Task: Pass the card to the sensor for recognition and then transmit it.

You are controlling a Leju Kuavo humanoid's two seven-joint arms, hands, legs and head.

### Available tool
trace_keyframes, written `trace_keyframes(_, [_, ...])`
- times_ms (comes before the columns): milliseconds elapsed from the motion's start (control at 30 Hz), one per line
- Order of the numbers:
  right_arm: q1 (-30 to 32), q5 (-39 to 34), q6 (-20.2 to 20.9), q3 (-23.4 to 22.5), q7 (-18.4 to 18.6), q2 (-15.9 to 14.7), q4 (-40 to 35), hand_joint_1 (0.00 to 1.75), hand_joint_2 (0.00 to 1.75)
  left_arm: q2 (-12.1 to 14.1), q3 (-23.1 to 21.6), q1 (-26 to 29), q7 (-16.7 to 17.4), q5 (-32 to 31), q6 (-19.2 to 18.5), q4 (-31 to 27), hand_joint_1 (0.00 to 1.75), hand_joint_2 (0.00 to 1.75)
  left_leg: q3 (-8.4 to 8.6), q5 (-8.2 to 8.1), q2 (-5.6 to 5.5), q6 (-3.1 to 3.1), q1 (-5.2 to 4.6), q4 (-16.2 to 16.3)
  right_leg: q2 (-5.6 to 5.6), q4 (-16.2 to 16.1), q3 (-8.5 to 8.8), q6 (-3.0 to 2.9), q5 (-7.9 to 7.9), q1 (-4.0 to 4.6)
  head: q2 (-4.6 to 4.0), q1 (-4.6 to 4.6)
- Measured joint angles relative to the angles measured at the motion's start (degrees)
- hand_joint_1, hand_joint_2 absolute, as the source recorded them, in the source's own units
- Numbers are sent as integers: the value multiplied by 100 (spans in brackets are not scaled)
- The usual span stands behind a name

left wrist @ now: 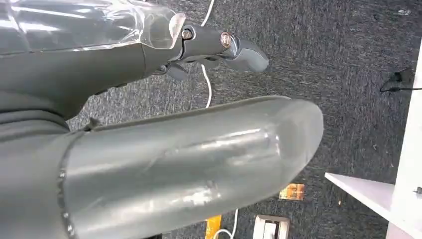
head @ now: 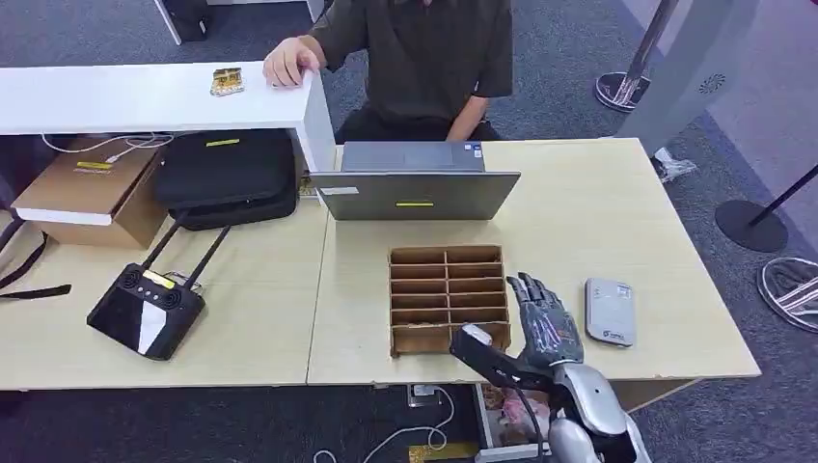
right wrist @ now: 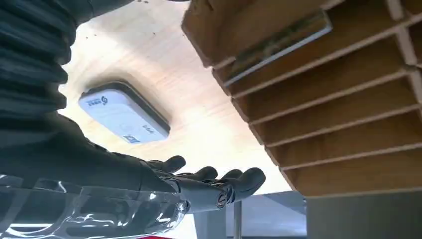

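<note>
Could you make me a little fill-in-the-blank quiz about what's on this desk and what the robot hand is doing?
1. The right robot hand hovers between the wooden rack and the white ____.
2. Behind the rack stands a grey ____.
3. The right robot hand holds ____.
4. In the right wrist view, a card sits in a slot of the ____.

Missing words: card reader; laptop; nothing; rack

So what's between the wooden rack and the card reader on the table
The right hand hovers there, open, between the rack and the reader, in the head view. The right wrist view shows bare tabletop under it.
</note>
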Motion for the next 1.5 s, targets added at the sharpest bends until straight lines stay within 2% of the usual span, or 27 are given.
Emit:
trace_keyframes(567, [-253, 81, -37, 0, -41, 374, 144, 0, 175, -2, 0, -12, -9, -20, 50, -15, 0, 0, -1, 0, 0, 0, 0, 0, -1, 0, 0, 0, 0, 0, 0, 0])
trace_keyframes(833, [-327, 118, 20, 90, -76, 559, 485, 0, 175, -2, 61, -11, -11, -9, 52, -22, 0, 0, -1, 0, -1, 0, 0, 0, -1, 0, 0, 0, 0, 0, 0, 0])
trace_keyframes(1500, [-201, 68, 59, 109, -138, 616, 542, 0, 175, 0, 105, 0, -57, 20, 50, -22, 0, 0, -1, 0, -1, 0, 0, 0, -1, -1, -1, 0, 0, 0, 0, 0])
